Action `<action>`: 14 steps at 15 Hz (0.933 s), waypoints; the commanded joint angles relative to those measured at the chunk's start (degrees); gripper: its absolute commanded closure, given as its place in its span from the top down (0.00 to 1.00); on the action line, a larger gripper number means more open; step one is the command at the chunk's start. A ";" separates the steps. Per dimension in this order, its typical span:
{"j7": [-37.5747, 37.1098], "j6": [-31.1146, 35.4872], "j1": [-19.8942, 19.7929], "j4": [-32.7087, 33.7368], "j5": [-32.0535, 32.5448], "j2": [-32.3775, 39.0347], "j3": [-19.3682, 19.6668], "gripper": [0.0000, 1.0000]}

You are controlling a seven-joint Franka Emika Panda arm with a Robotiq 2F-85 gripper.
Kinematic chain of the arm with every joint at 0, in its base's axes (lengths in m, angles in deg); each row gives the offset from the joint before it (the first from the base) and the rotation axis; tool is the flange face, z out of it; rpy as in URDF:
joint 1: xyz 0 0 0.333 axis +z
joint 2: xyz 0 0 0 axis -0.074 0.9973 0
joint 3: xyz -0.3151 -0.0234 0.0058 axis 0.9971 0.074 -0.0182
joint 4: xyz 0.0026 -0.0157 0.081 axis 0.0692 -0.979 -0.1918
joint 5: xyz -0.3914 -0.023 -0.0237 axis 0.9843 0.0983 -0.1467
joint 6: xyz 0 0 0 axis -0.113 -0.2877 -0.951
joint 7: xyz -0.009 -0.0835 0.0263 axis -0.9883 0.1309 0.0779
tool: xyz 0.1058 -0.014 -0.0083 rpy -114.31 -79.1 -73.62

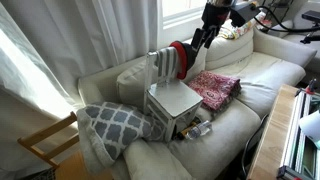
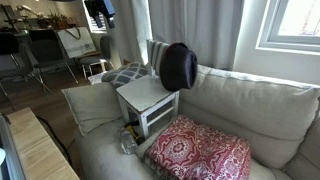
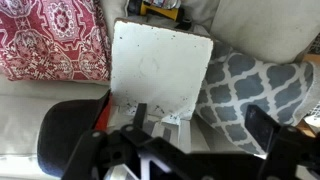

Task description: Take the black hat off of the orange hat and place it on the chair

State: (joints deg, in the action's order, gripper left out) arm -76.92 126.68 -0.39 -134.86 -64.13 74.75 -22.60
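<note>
Orange hat [image 3: 102,116] mostly behind black hat [image 3: 62,135]

The chair [image 1: 176,98] stands on the seat cushions of the sofa [image 1: 270,72], its back toward the sofa's backrest. The black hat [image 2: 178,66] hangs on one upper corner of the chair's back, over the orange hat [image 1: 181,55] (in the wrist view only an edge of it shows, between the black hat and the seat). A patterned cloth [image 2: 197,155] lies on the cushion just beside the chair, on the hats' side. On the opposite side a patterned pillow [image 3: 250,85] rests against the chair. Small objects [image 3: 160,10] lie under the seat's front. A wooden chair [image 1: 45,142] stands on the floor beyond the sofa's arm.
</note>
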 commanded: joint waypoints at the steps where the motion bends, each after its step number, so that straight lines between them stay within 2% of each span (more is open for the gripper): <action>1: -0.14 -0.13 0.76 0.06 0.27 0.01 0.79 1.00; 7: -0.14 -0.13 0.76 0.06 0.27 0.01 0.79 1.00; 8: -1.13 -0.89 -0.25 1.05 1.17 1.54 1.12 1.00; 10: -1.42 -0.84 -2.50 2.91 1.97 4.87 3.20 1.00; 11: 2.11 -0.23 -2.83 4.43 0.33 7.25 5.28 1.00; 14: 5.80 1.70 -4.87 9.96 0.04 14.36 9.45 1.00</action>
State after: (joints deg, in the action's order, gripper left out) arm -74.54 126.79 -3.65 -131.37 -63.65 80.58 -16.44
